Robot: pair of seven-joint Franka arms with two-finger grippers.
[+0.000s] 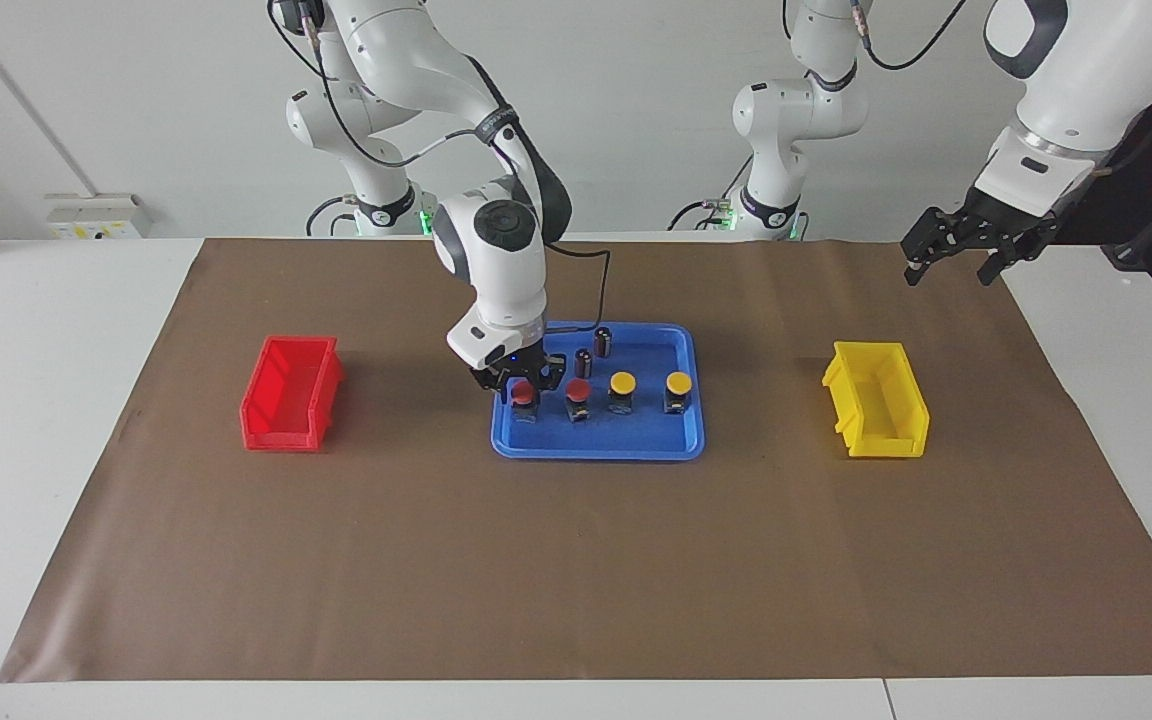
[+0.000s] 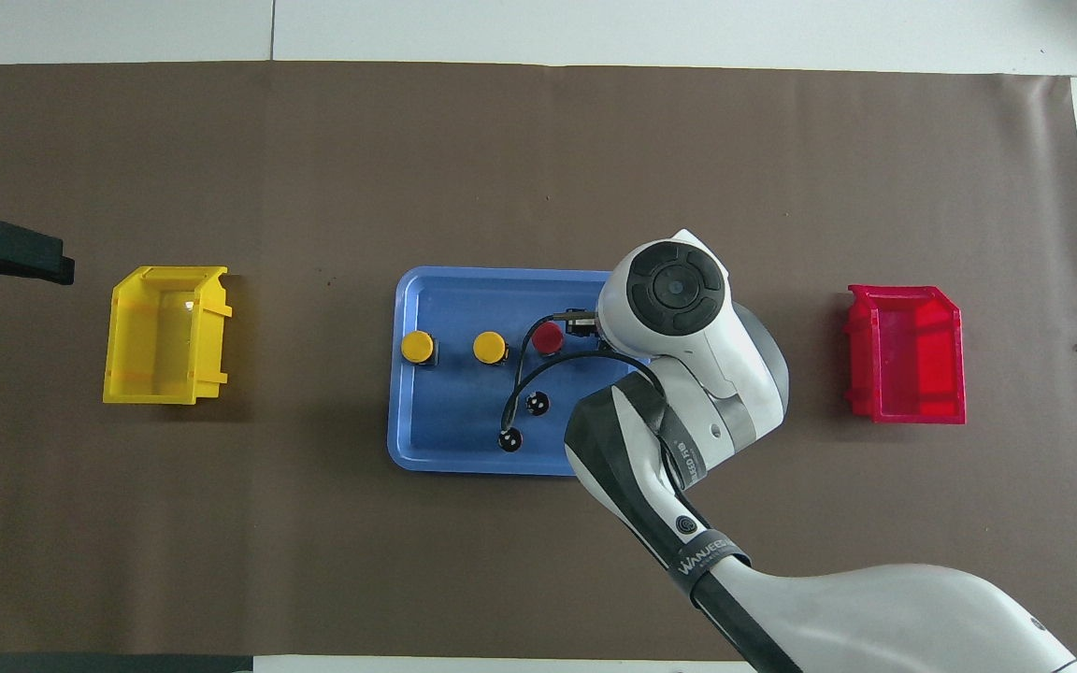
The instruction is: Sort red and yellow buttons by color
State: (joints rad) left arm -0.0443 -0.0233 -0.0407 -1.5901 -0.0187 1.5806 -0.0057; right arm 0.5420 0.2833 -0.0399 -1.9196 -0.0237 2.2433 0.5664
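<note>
Four buttons stand in a row on the blue tray (image 1: 596, 452). My right gripper (image 1: 524, 386) is down over the red button (image 1: 523, 400) at the row's end toward the right arm, closing on it; the right arm hides this button in the overhead view. Beside it stands the second red button (image 1: 578, 391) (image 2: 549, 337), then two yellow buttons (image 1: 622, 383) (image 1: 678, 383) (image 2: 490, 348) (image 2: 417, 347). My left gripper (image 1: 948, 270) (image 2: 6, 254) hangs open and holding nothing, high over the mat's edge at the left arm's end.
A red bin (image 1: 291, 393) (image 2: 908, 355) sits on the brown mat toward the right arm's end, a yellow bin (image 1: 876, 412) (image 2: 165, 335) toward the left arm's end. Two dark cylinders (image 2: 537, 404) (image 2: 509, 439) stand in the tray nearer the robots than the buttons.
</note>
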